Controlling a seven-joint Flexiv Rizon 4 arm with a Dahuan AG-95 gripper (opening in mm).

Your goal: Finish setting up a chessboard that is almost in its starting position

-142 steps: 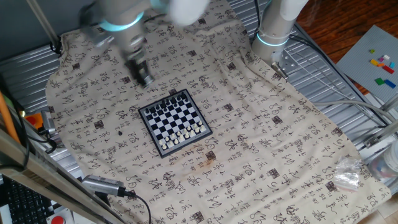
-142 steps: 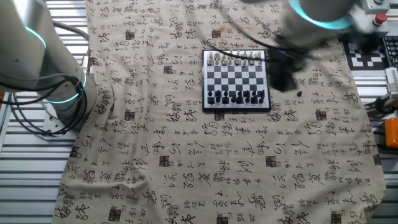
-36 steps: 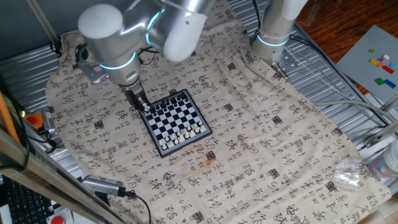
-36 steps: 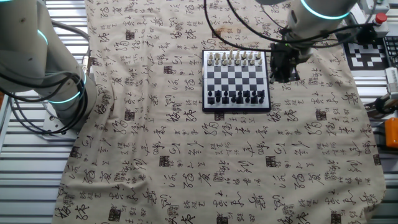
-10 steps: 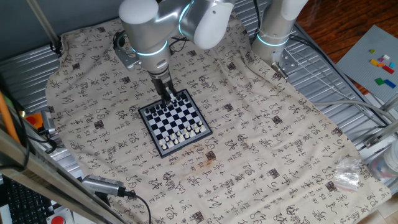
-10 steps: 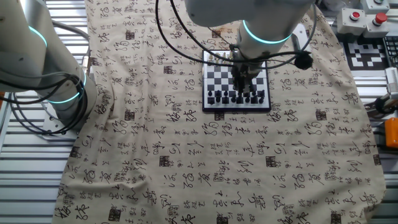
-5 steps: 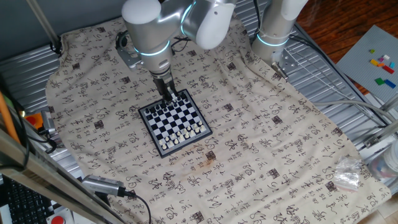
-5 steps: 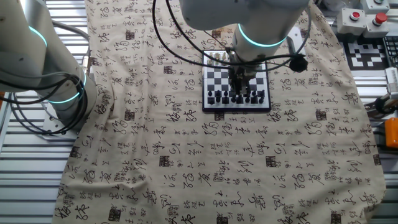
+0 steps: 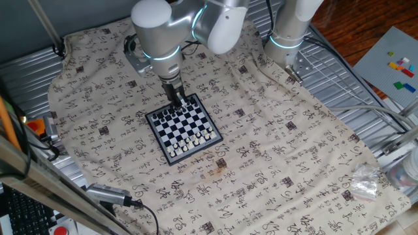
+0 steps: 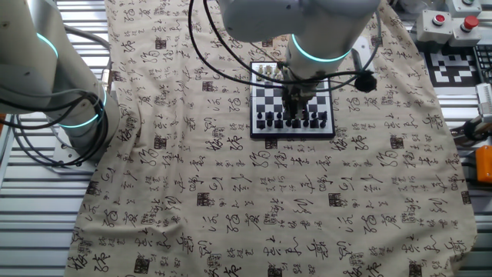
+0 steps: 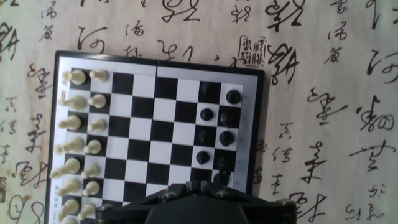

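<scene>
The chessboard (image 9: pixel 183 126) lies on the patterned cloth, with white pieces on its near rows and dark pieces on its far rows. It also shows in the other fixed view (image 10: pixel 291 100) and in the hand view (image 11: pixel 155 124). My gripper (image 9: pixel 177 100) points straight down over the dark-piece end of the board (image 10: pixel 295 108). Its fingers stand close together, low among the dark pieces (image 11: pixel 227 138). In the hand view only the gripper's dark body (image 11: pixel 196 186) shows at the bottom edge, and the fingertips are hidden. The white pieces (image 11: pixel 78 124) fill the left two files.
A second robot arm (image 9: pixel 290 26) stands at the cloth's far edge, also in the other fixed view (image 10: pixel 46 69). The cloth (image 9: pixel 274 150) covers the table. Cables and an orange tool (image 9: pixel 49 127) lie at the left edge. A grey plate with coloured bricks (image 9: pixel 398 68) sits far right.
The arm carried the gripper from the cloth beside the board to over the dark pieces. In the last second it shifted slightly and lowered; the board has not moved.
</scene>
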